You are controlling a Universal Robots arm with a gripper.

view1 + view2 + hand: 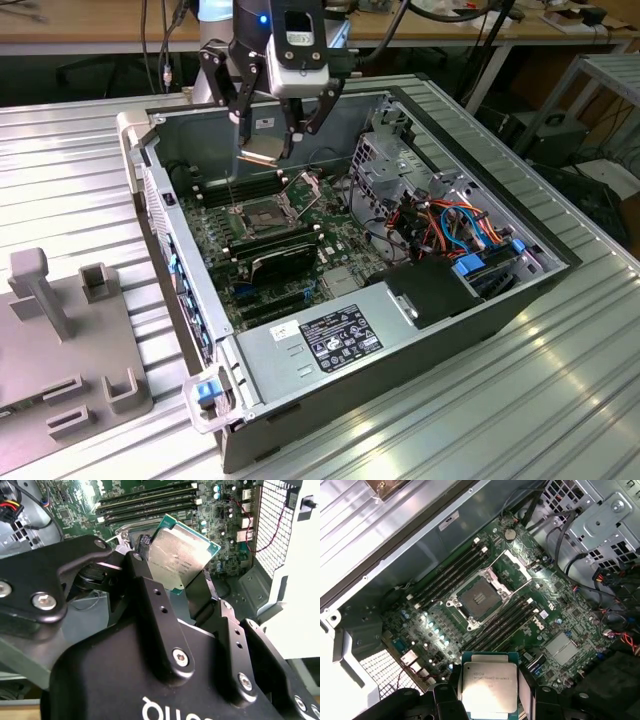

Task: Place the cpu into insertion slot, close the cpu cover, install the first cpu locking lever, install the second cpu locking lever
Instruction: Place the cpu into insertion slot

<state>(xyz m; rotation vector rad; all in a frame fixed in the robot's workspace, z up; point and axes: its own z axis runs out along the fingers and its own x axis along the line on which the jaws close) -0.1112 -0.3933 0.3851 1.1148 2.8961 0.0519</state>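
None of the four steps is judged to be finished. The insertion slot is seen bare, its dark pin field uncovered, on the green circuit board inside the open computer case, toward the far left in the exterior view. The cpu cover is swung up and away from the slot on its hinge, so seating the chip, closing the cover and fastening both locking levers are left to be done. The cpu is held in the air above the board, near the slot but apart from it, with its silvery top plate seen in both wrist views. The gripper is closed on the cpu, with its fingers pressed against two opposite edges and nothing else touched.
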